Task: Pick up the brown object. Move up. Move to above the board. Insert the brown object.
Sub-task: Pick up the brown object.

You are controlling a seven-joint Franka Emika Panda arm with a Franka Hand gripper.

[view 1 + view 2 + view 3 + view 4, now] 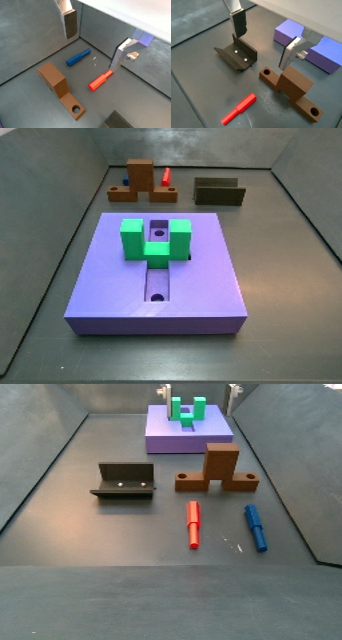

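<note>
While the claw (pixel 264 42) hangs high with its plates spread wide and empty | brown object (pixel 294 86) sits upright on the desk (pixel 120 529) beside the fixture (pixel 236 55) | best approach, I'd say — centre over its tall block, then descend straight.

Red peg (pixel 193 523), blue peg (pixel 254 527) on floor — fixture (pixel 124 480) apart.

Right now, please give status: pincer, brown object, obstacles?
Pincer open, empty, above floor. Brown block with drilled flanges on floor, not grasped. Red peg and dark fixture beside it, not touching.
</note>
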